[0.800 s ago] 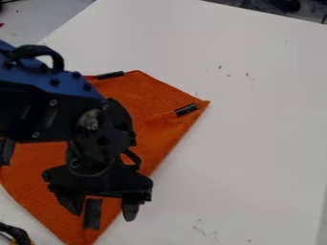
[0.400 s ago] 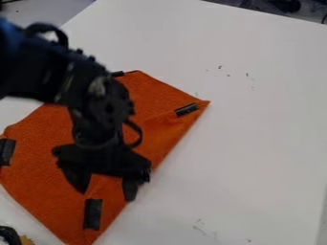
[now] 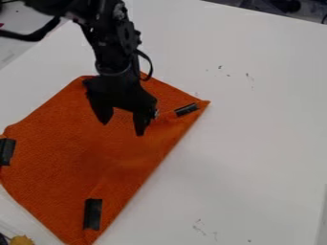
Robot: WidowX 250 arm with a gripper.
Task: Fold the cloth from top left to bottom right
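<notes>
At the near end, the cloth (image 3: 57,158) comes to a corner on the bench (image 3: 256,167), with a black strip (image 3: 92,214) just inside it. The long lower-right edge runs away from there, fairly straight. That edge looks like the guide for the fold: the upper-left side should be laid along it evenly, without dragging the near corner round.

A second strip (image 3: 6,151) sits at the left edge. Farther off, faint creases lead towards a third strip (image 3: 186,110) by the right corner; a low, gentle carry should keep them from bunching.

The gripper (image 3: 122,126) hangs over the far part of the cloth, its fingers apart with nothing gripped. Whether the tips touch the fabric I cannot tell. The cloth lies broadly spread, so the fold seems still to be made. The sound move is probably to shift to the upper-left margin, pinch only a little of the edge, lift just clear, then carry it diagonally to the lower right, lower it fully and let go.
</notes>
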